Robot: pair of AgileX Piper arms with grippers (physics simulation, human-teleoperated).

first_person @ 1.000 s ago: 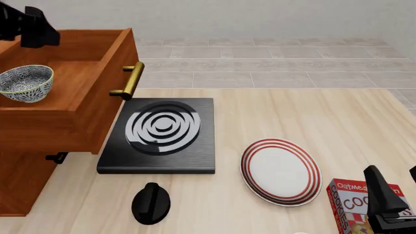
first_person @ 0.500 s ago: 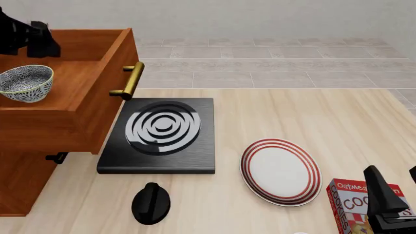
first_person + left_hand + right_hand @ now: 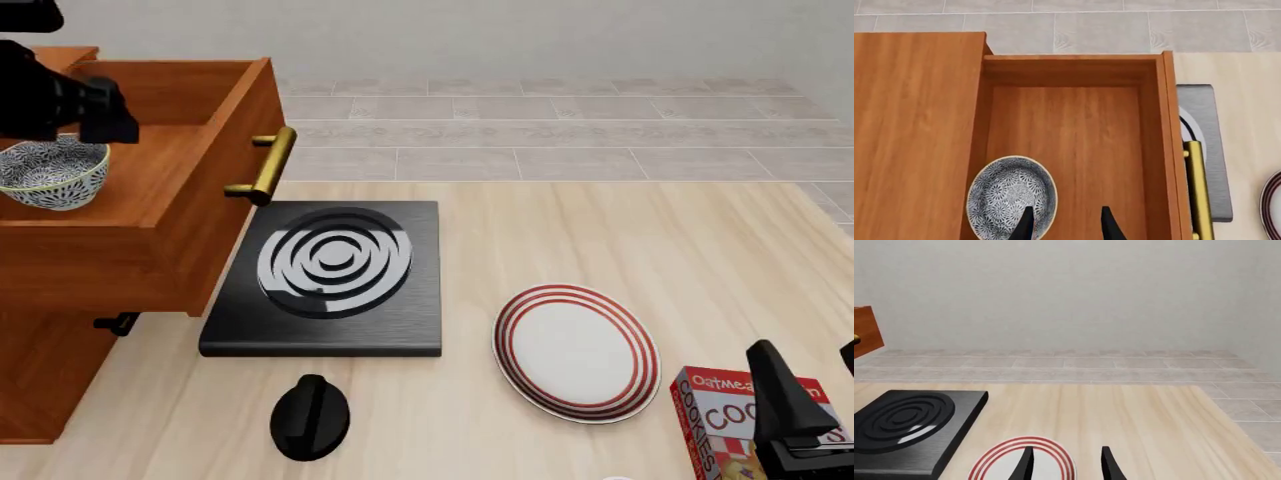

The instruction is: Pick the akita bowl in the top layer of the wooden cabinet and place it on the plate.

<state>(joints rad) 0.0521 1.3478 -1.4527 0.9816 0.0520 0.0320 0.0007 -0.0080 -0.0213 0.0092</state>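
The akita bowl (image 3: 51, 172) (image 3: 1011, 197), speckled black and white, sits in the pulled-out top layer (image 3: 220, 135) (image 3: 1087, 145) of the wooden cabinet (image 3: 40, 380) (image 3: 914, 125). Just above it hangs my left gripper (image 3: 83, 112) (image 3: 1064, 222), open. One finger is over the bowl's inside and the other over the drawer floor. The red-ringed plate (image 3: 577, 352) (image 3: 991, 460) lies on the table to the right. My right gripper (image 3: 814, 385) (image 3: 1066, 460) is open and empty at the front right, near the plate.
A black slab with grey-white rings (image 3: 327, 275) (image 3: 907, 425) lies beside the drawer's brass handle (image 3: 271, 165) (image 3: 1197, 190). A black knob (image 3: 310, 415) sits near the front edge. A cookie box (image 3: 727, 420) stands under the right gripper.
The left gripper has come down into the open drawer, closer to the bowl. The bowl, plate and right arm have not moved.
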